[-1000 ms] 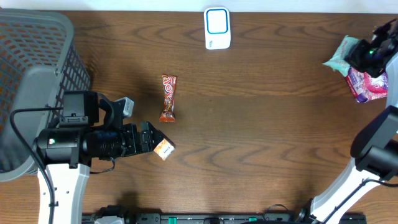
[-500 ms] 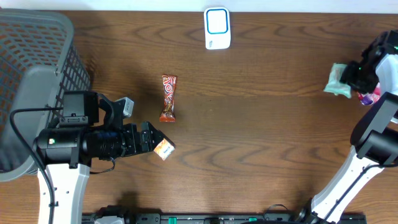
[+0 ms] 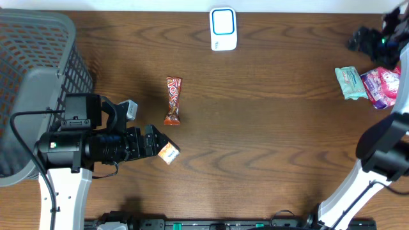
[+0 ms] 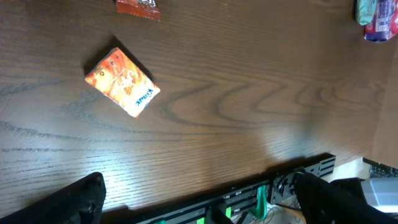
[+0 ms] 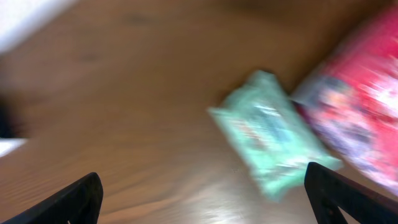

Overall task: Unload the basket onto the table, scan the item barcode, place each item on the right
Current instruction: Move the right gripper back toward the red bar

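**Overhead:** The right fingers (image 3: 359, 41) have let go of the green pack (image 3: 349, 82). A second ago they pinched it at the 3 o'clock edge; now they stand spread and have drawn off toward 1 o'clock. The pack lies flat on the worktop (image 3: 268, 128) at 3 o'clock, against the pink pack (image 3: 381, 88). I judge this item dealt with and set aside, so another is due for scanning. The scanner (image 3: 223, 29) sits at 12 o'clock with bare worktop before it, so nothing blocks the way. The candy bar (image 3: 173, 100) lies left of centre. The orange box (image 3: 169, 153) is just at the tips of the left fingers (image 3: 152, 142), which have not moved. The basket (image 3: 38, 57) fills 9 to 10 o'clock, behind the left arm.

**Left wrist:** The fingers are spread wide and hold nothing. The orange box lies apart at 10 o'clock, and the candy bar's end shows at the top edge.

**Right wrist:** The view is blurred. The fingers are spread and empty, with the green pack below them and the pink pack touching it at 2 o'clock.
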Tool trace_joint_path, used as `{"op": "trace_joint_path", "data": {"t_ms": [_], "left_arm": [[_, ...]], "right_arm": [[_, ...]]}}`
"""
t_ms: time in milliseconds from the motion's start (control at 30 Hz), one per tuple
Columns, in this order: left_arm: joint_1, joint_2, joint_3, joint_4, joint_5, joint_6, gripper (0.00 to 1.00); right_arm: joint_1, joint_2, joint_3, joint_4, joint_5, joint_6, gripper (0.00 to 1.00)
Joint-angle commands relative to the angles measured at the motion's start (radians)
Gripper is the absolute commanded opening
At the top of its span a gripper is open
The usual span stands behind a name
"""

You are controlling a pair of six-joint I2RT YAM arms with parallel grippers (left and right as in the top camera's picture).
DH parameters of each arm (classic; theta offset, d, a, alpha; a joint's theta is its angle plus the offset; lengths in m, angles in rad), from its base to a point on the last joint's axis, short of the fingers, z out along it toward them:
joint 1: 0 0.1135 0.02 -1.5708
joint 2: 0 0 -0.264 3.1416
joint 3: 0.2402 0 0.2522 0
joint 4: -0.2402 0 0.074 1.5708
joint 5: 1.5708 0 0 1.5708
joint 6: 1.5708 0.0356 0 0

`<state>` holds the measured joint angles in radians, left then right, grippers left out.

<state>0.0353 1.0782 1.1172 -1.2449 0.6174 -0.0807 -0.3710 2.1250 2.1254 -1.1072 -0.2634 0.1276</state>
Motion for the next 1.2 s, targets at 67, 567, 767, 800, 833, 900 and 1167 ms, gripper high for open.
{"op": "trace_joint_path", "data": {"t_ms": [67, 567, 767, 800, 833, 900, 1167], "left_arm": [[-0.004, -0.001, -0.003, 0.000, -0.010, 0.010, 0.98], [-0.004, -0.001, -0.003, 0.000, -0.010, 0.009, 0.98], [-0.004, -0.001, -0.003, 0.000, -0.010, 0.010, 0.98], [-0.004, -0.001, -0.003, 0.000, -0.010, 0.010, 0.98], [-0.004, -0.001, -0.003, 0.000, -0.010, 0.010, 0.98], [-0.004, -0.001, -0.003, 0.000, -0.010, 0.010, 0.98], [-0.004, -0.001, -0.003, 0.000, -0.010, 0.009, 0.98]], "right_arm": [[0.112, -0.125, 0.026, -0.056, -0.172, -0.003, 0.99], [0.497, -0.127, 0.014, -0.261, -0.064, -0.047, 0.99], [0.570, -0.127, 0.014, -0.251, -0.072, -0.002, 0.99], [0.584, -0.127, 0.013, -0.251, -0.072, 0.009, 0.99], [0.601, -0.127, 0.013, -0.251, -0.072, 0.011, 0.99], [0.647, -0.127, 0.008, -0.238, -0.071, 0.010, 0.99], [0.790, -0.126, -0.110, -0.035, -0.067, 0.185, 0.99]]}}
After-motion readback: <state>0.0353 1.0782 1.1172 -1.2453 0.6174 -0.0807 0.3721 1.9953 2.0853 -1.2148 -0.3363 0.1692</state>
